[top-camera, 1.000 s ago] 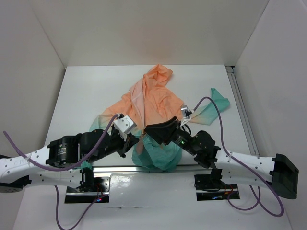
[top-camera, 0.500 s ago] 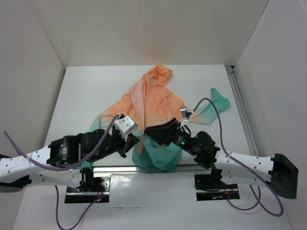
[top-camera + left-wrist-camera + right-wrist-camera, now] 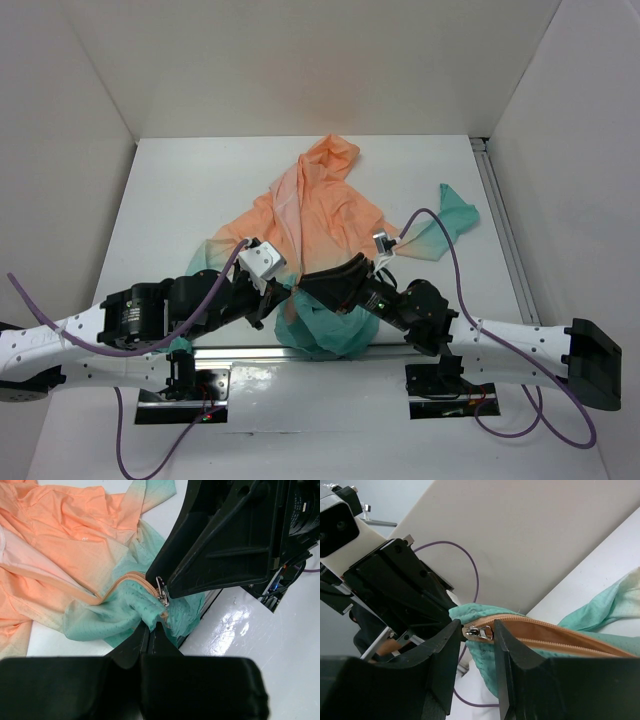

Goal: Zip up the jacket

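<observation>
Although both arms have met at the hem, the zipping looks to be only at its start. The jacket [image 3: 322, 212] lies spread on the table [image 3: 180, 190], its hood [image 3: 335, 155] toward the far side and its teal hem [image 3: 330, 330] bunched at the near edge, in the centre. In the top view the front is parted over most of its length, and a paler inside shows between the two orange halves.

The left gripper [image 3: 152, 628] is closed on teal cloth just below the slider [image 3: 162, 592], so it holds the jacket at the bottom of the zipper. The right gripper [image 3: 477, 626] is narrow, and the slider fills the gap between its fingers; it is closing around it, but does not pinch it yet. The tape [image 3: 555, 632] runs away from the slider to the right in that view.

As a judgement: the slider sits low near the hem, so nearly the whole run up toward the hood is left.
</observation>
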Robot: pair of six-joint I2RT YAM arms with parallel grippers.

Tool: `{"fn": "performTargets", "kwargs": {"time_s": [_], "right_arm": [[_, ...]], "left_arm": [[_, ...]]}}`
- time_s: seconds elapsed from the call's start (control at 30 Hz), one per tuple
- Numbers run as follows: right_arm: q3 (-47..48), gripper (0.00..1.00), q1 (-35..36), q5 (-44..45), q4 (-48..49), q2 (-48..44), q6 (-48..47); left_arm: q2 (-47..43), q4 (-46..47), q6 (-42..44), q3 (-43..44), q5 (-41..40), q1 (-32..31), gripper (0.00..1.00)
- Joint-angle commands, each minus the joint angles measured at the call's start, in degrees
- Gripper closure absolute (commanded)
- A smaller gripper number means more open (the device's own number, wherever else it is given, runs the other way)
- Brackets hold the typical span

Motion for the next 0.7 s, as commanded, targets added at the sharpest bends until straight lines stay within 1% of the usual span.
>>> {"fn": "performTargets", "kwargs": {"time_s": [0.0,0.1,0.13,0.27,0.3,0.4,0.57,0.67], "right_arm": [[0.0,0.61,1.0,0.6,2.1,-1.2,-0.2],[0.0,0.62,1.5,1.1,2.1,-1.2,-0.2],[0.0,0.64,1.5,1.1,2.1,-1.2,-0.2],[0.0,0.79,1.5,1.6,1.5,-1.2,-0.2],[0.0,0.88,1.5,1.6,1.5,-1.2,-0.2],[0.0,1.0,1.5,2.7,0.1,-1.7,-0.2],[0.0,1.0,2.0,4.8,-0.5,-1.7,-0.2],[1.6,1.0,2.0,6.5,-0.5,-0.8,-2.8]], "left_arm": [[-0.2,2.0,1.1,2.1,-0.9,-0.2,1.0],[-0.2,2.0,1.1,2.1,-0.9,-0.2,1.0],[-0.7,2.0,1.1,2.1,-1.4,-0.2,1.0],[-0.7,2.0,1.1,2.1,-1.4,-0.2,1.0],[-0.7,2.0,1.1,2.1,-1.4,-0.2,1.0],[-0.7,2.0,1.1,2.1,-1.4,-0.2,1.0],[-1.3,2.0,1.1,2.1,-1.4,-0.2,1.0],[-1.3,2.0,1.1,2.1,-0.9,-0.2,1.0]]}}
